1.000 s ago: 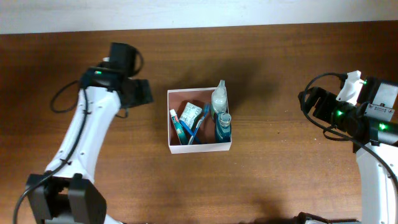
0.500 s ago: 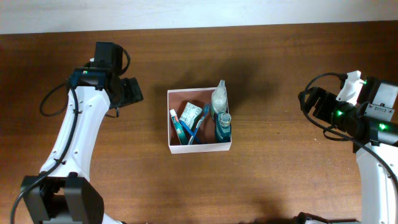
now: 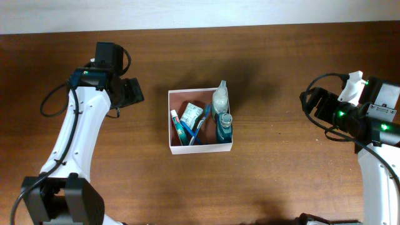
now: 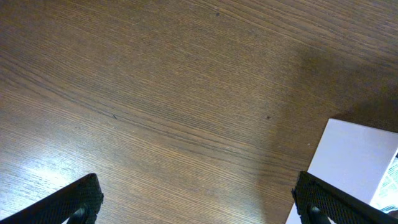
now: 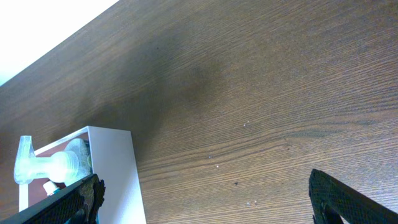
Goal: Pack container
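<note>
Container: you have it [image 3: 201, 149] in the middle of the worktop [image 3: 281, 75], between the two arms and well apart from both.
Contents: a clear bottle [image 3: 220, 99] and a blue bottle [image 3: 224, 128] stand along its right wall. A toothbrush [image 3: 199, 128], a tube [image 3: 177, 128] and a small packet [image 3: 192, 114] lie to their left.
Left jaws: spread wide, holding nothing, over bare wood to the container's left. Your left wrist view catches one white corner of it.
Right jaws: wide as well, empty, well off to the container's right.

Dark wood-grain table [image 3: 262, 181], pale wall strip [image 3: 200, 12] along far edge
</note>
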Available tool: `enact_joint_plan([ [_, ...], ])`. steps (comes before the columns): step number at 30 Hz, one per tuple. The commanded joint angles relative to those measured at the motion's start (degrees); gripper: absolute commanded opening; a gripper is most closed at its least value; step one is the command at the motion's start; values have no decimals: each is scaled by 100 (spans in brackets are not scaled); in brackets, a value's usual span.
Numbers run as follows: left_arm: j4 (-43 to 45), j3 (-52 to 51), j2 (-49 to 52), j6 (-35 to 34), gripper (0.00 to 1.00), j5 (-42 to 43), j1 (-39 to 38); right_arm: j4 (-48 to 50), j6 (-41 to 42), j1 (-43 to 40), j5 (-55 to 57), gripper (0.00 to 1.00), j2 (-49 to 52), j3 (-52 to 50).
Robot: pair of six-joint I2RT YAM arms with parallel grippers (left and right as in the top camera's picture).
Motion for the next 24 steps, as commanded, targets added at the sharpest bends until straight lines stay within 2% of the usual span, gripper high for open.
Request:
enact_joint_plan([
  [1, -11, 87, -120, 26, 99, -44, 17, 20, -13, -15, 46, 98, 11, 92],
  [6, -11, 87, -120, 26, 99, -44, 17, 17, -13, -11, 46, 98, -120, 85],
  [11, -11, 87, -120, 26, 99, -44, 20, 17, -15, 267, 50, 98, -931, 85],
  [24, -11, 87, -120, 26, 99, -44, 17, 17, -13, 2210, 48, 98, -3814, 85],
])
